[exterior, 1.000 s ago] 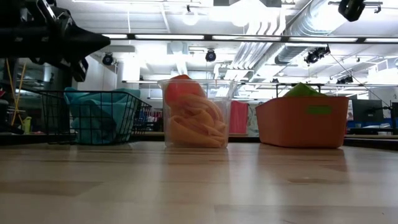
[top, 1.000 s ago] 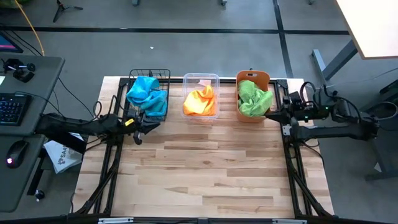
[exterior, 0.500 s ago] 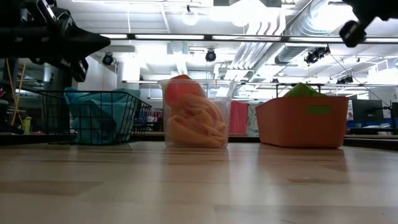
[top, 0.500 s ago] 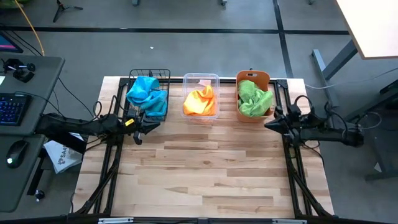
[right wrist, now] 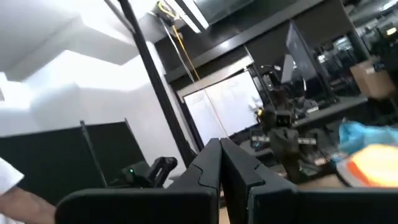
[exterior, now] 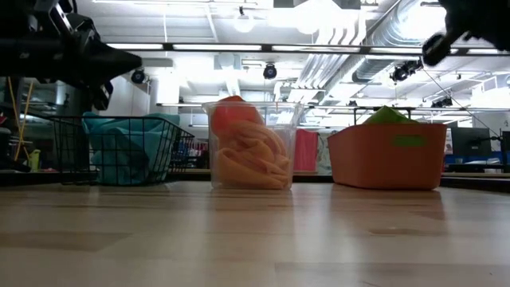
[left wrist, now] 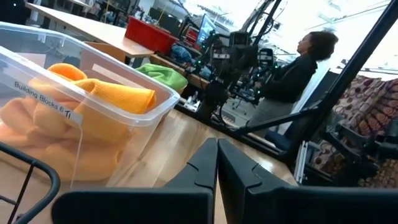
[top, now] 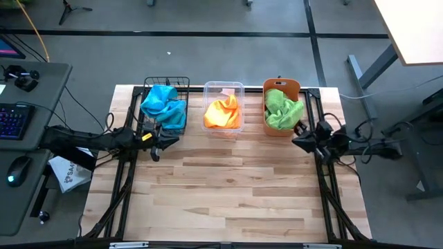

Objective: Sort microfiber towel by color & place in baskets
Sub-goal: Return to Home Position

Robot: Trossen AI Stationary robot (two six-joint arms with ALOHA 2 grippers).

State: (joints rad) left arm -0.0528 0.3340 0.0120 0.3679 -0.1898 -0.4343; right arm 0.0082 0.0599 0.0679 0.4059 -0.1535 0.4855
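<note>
- The left gripper [top: 166,141] is clenched on nothing, just beside the near corner of the basket [top: 147,86]. If it swings wide going home, a finger could catch the wire and drag the basket.
- The right gripper [top: 297,141] is also clenched and empty, close to the near corner of the bin [top: 280,83]. The gap is hard to judge from above, so a clipped corner seems possible.
- The green towel [top: 282,109] heaps above the bin's rim, so a knock might spill it.
- The blue towel [top: 163,102] fills the basket, and the orange towel [top: 222,112] fills the tub [top: 223,85] between them. All look sorted.
- The desk [top: 228,187] is pale wood planks, flat and smooth, so a nudged container would likely slide.
- Beyond it are a grey floor [top: 208,55], a keyboard [top: 14,119] on a side table, and a person [left wrist: 292,68] among the equipment.
</note>
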